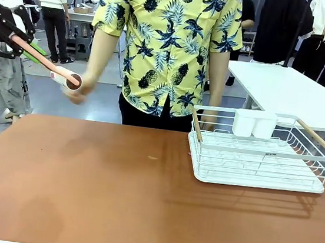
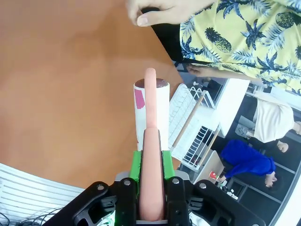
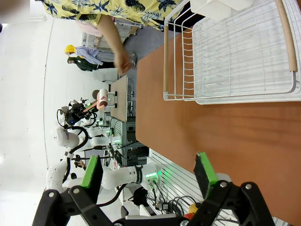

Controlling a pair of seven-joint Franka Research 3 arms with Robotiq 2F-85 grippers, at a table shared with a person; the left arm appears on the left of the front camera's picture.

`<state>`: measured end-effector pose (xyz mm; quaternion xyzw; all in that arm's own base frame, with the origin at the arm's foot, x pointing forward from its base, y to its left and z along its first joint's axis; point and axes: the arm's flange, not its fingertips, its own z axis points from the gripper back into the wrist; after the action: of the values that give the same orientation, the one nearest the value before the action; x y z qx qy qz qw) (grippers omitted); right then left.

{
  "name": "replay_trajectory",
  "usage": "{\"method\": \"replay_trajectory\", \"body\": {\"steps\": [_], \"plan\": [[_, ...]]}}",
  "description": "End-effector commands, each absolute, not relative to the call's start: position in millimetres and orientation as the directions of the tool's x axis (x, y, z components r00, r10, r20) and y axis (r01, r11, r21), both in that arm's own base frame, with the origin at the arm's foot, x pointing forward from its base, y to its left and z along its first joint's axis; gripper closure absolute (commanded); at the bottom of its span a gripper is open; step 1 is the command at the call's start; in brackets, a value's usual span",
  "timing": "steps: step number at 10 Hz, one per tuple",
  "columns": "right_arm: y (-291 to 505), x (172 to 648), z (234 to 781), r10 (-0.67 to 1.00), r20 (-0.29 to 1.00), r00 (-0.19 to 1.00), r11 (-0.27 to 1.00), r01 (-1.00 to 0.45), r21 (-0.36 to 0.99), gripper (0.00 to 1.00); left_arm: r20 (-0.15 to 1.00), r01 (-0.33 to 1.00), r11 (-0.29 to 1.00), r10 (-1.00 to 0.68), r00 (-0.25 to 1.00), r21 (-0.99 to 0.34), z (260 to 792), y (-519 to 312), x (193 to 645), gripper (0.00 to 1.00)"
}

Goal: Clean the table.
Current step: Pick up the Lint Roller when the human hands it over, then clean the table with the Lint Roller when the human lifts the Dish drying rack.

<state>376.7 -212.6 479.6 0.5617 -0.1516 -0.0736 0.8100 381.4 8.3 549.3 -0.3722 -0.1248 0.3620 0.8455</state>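
Reddish-brown matte worktop with a thin pale edge is taking up the near half of the front view. It is looking almost bare, so the cleaning is probably either well along or not yet begun, and nothing shows the roller touching the surface.

At far left the left arm's fingers are pinching the salmon-pink handle of a white lint roller. They are holding it raised off the worktop, with its dark round end just beside the person's hand.

Near the middle a tiny pale speck is lying, likely something left to lift.

At right a white wire dish rack with wooden handles is standing on the worktop, carrying a white two-part container at its back.

The right arm's fingers are standing spread wide, gripping nothing.

The left wrist view is showing the green pads clamped on the handle, a detail too small to read from the front. The right wrist view is adding the spread fingers above the near edge of the worktop.
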Motion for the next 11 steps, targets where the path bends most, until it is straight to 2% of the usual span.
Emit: {"method": "replay_trajectory", "body": {"steps": [1,11], "plan": [[-211.4,375.5,484.1,-0.288,0.166,0.943,0.347,-0.059,0.936,0.00,-0.055,-0.519,0.462,0.707,0.705,-0.719,550.2,8.4,381.7,0.95],[-211.4,375.5,484.1,-0.288,0.166,0.943,0.347,-0.059,0.936,0.00,-0.055,-0.519,0.462,0.707,0.705,-0.719,550.2,8.4,381.7,0.95]]}}
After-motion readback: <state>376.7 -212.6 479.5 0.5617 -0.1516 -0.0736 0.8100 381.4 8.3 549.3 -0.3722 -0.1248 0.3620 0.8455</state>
